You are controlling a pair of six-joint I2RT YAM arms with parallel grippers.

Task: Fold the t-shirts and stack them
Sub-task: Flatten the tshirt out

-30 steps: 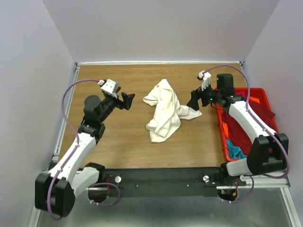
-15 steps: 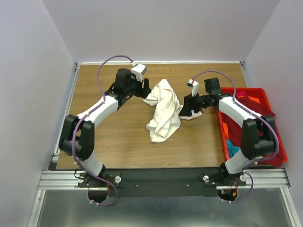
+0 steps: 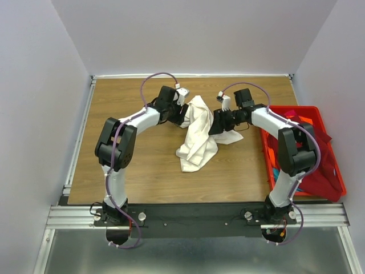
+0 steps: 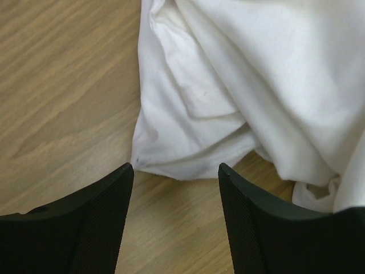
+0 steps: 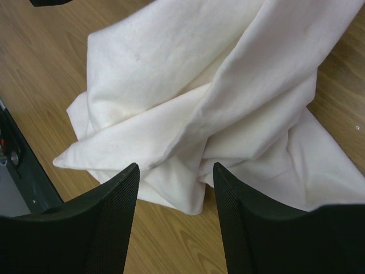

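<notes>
Between the black fingers of the left gripper [image 4: 175, 171] there's mostly bare wood, plus the bottom edge of the crumpled cream-white cotton t-shirt [image 4: 245, 85] poking in at the tips. The jaws are spread apart and nothing's pinched. One fingertip sits right at the shirt's corner, but I can't tell if it actually touches.

Same deal on the other side. The right gripper [image 5: 175, 168] has its jaws apart too, hanging over a folded flap of that shirt, with cloth ahead of the tips but not clamped.

From above, the two grippers face each other with the shirt bunched between them, and the rest of it trails away toward the arm bases. It all lies on the brown wood-grain tabletop [image 3: 131, 165].

Out past the right gripper, behind its arm, is a rigid red plastic crate [image 3: 308, 108]. A dark red t-shirt [image 3: 319, 174] is heaped in it and hangs over the outer rim. Plain pale grey-lilac walls [image 3: 199, 34] box in the table on three sides.
</notes>
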